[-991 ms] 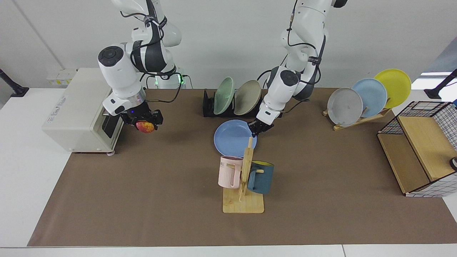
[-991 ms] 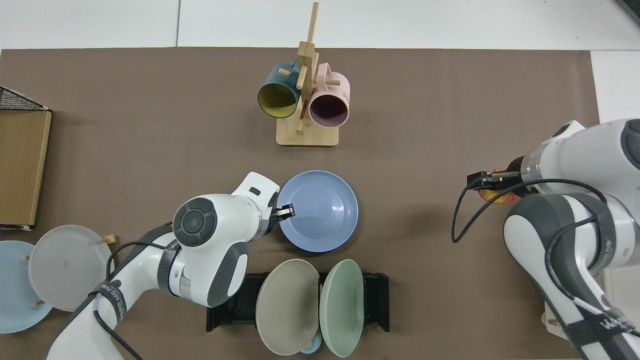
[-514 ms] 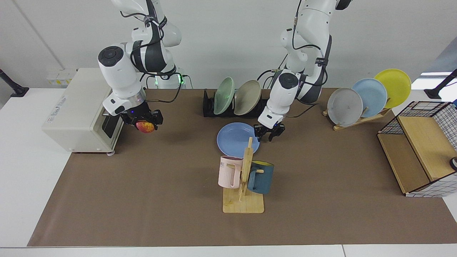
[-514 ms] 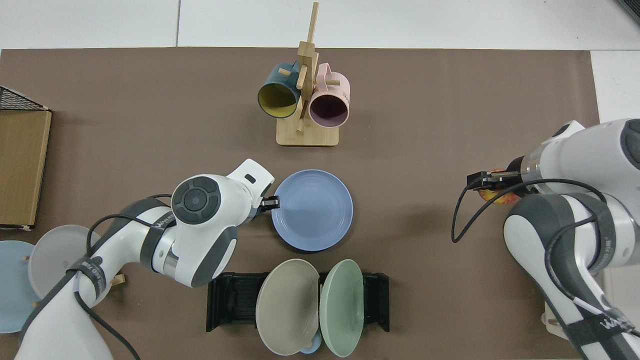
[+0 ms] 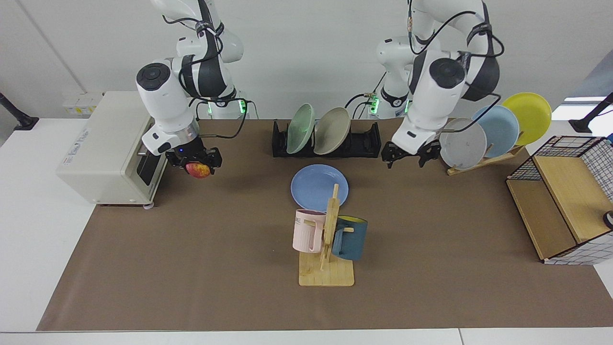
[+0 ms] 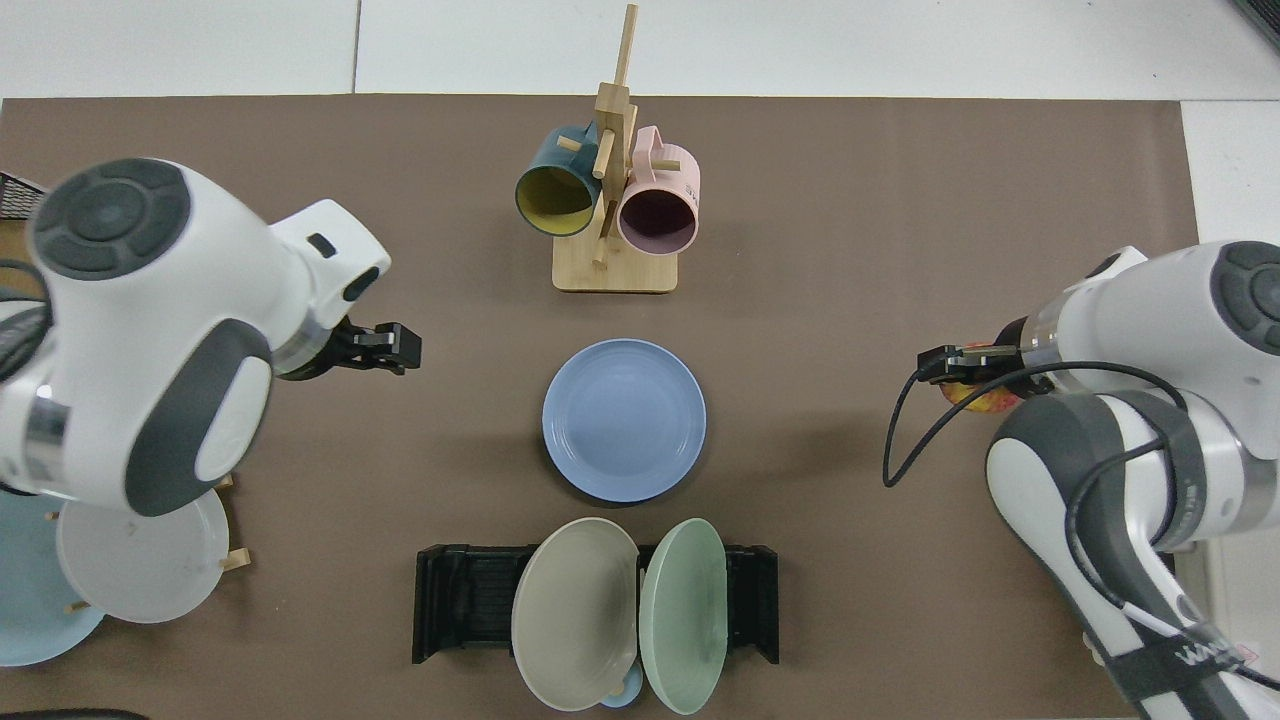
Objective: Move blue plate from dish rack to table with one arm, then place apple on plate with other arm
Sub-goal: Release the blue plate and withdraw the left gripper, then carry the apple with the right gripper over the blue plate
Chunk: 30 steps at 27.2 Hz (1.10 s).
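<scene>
Now, line by line:
Blue plate: the blue plate point(image 5: 318, 185) lies flat and free on the brown mat of the table point(image 5: 191, 268), between the dish rack point(image 5: 364, 141) behind it and the wooden mug tree point(image 5: 329, 239) in front; half a second ago a gripper was right at its rim, now nothing touches it.
Dish rack: holds only a green plate point(image 5: 300, 128) and a beige plate point(image 5: 332, 130); its other slots are bare.
Left gripper: the left gripper point(image 5: 411, 155) has pulled up and away, well apart from the plate and near the grey plate point(image 5: 462, 143) on the wooden stand, fingers spread with nothing between them.
Right gripper: the right gripper point(image 5: 195, 165) hangs in front of the white toaster oven point(image 5: 103, 148), barely moved, fingers clamped on the apple point(image 5: 198, 170).
Meaning: the first step looks finished; the plate is clear for the apple.
Next: I judge the right arm must carry the apple across to the plate and lower it near the middle before letting go, so it does not roll off.
</scene>
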### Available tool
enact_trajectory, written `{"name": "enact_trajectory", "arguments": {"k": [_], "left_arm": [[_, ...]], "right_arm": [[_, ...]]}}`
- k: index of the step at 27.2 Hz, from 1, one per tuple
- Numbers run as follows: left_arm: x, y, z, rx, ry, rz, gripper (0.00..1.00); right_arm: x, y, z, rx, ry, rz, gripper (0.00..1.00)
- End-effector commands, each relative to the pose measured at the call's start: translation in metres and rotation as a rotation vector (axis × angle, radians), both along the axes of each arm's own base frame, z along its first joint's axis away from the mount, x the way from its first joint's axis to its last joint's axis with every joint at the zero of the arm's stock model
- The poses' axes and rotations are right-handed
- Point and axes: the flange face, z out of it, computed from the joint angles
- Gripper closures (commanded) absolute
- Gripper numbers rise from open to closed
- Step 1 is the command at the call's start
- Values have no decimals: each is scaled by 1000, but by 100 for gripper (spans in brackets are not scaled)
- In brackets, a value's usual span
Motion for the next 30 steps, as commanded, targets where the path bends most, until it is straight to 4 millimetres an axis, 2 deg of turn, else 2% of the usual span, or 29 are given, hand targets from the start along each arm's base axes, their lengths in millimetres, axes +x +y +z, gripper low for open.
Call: {"name": "enact_trajectory", "arguments": {"k": [1, 6, 8, 10, 13, 22, 26, 30], "left_arm": [[-13, 31, 49, 34, -24, 10, 0], [-35, 58, 95, 36, -59, 25, 0], [-43, 70, 110, 27, -67, -5, 0], [-44, 88, 115, -23, -70, -22, 0], [-45, 101, 121, -59, -89, -35, 0], [-36, 92, 110, -89, -112, -50, 0], [-36, 92, 105, -90, -101, -50, 0], [-35, 91, 100, -90, -92, -50, 0]], "right_arm": [[-6, 47, 2, -10, -11, -61, 100], [-8, 101, -5, 20, -42, -118, 100], [-10, 130, -8, 64, -35, -157, 100], [-8, 154, -13, 84, -31, -180, 100], [-8, 186, -20, 93, -33, -214, 100], [-7, 251, -35, 100, -27, -252, 100], [-13, 288, -59, 76, -9, -264, 100], [-16, 313, -77, 75, -14, -291, 100]]}}
